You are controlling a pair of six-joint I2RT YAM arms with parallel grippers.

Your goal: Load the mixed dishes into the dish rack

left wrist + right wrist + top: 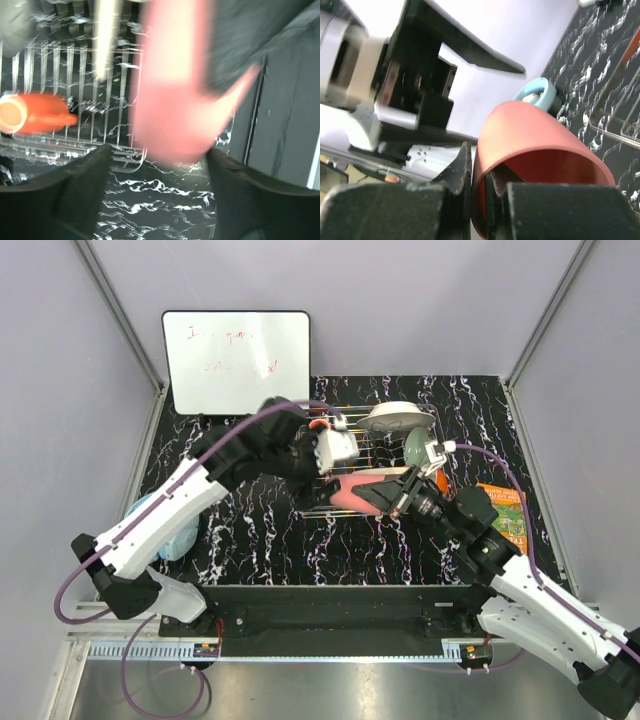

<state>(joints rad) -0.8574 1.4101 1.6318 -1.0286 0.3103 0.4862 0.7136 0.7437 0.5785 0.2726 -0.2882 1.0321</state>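
1. Pinches the pink cup (pixel 540 145) by its wall in the right pincer (pixel 479 169), one finger outside the rim and one inside.
2. Holds that cup on its side, just left of the right pincer, over the near edge of the rack (pixel 378 462).
3. Hangs the left pincer (pixel 157 152) above the rack with fingers (pixel 85 185) spread wide, gripping nothing.
4. Shows, from the left wrist, the cup blurred just ahead of the left pincer, apart from both fingers.
5. Shows the orange mug (pixel 35 114) standing upright in the rack, ahead and left of the left pincer.
6. Sets a white dish (pixel 397 417) and the mint bowl (pixel 415 448) in the rack beyond the right pincer, side by side.
7. Leaves the headphones (pixel 170 530) on the desk (pixel 260 530), well left of the left pincer, and the book (pixel 503 512) just right of the right pincer.
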